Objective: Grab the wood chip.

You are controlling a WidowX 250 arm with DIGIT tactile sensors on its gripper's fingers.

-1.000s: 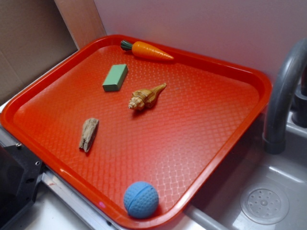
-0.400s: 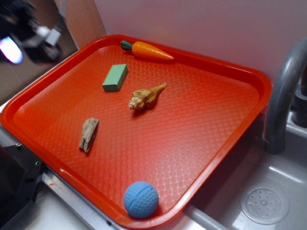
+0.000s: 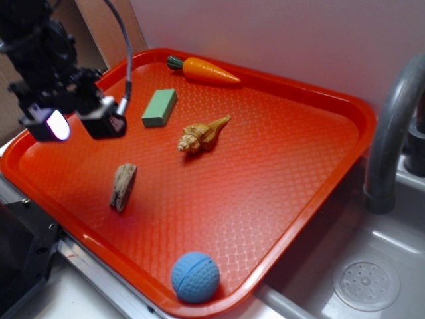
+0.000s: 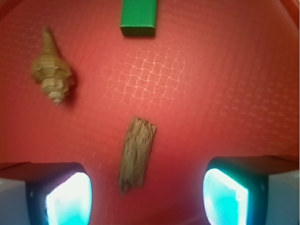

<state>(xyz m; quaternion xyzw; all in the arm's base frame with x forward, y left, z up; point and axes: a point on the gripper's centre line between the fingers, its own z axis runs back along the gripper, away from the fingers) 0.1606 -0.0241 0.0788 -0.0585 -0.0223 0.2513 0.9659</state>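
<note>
The wood chip point(image 3: 123, 186), a small grey-brown splintery piece, lies on the left part of the red tray point(image 3: 279, 179). In the wrist view the wood chip point(image 4: 136, 153) lies lengthwise between and a little ahead of my two glowing fingertips point(image 4: 70, 199). My gripper point(image 3: 76, 123) hovers above the tray's left side, up and left of the chip, not touching it. It is open and empty point(image 4: 147, 197).
A tan spiral seashell point(image 3: 202, 133), a green block point(image 3: 159, 107) and a toy carrot point(image 3: 202, 70) lie toward the tray's back. A blue ball point(image 3: 195, 276) sits at the front edge. A grey sink point(image 3: 368, 279) and faucet point(image 3: 392, 126) are at the right. The shell point(image 4: 51, 75) and block point(image 4: 138, 18) also show in the wrist view.
My gripper has come in from the upper left and moved down and right over the tray's left side, toward the wood chip. The objects on the tray have not moved.
</note>
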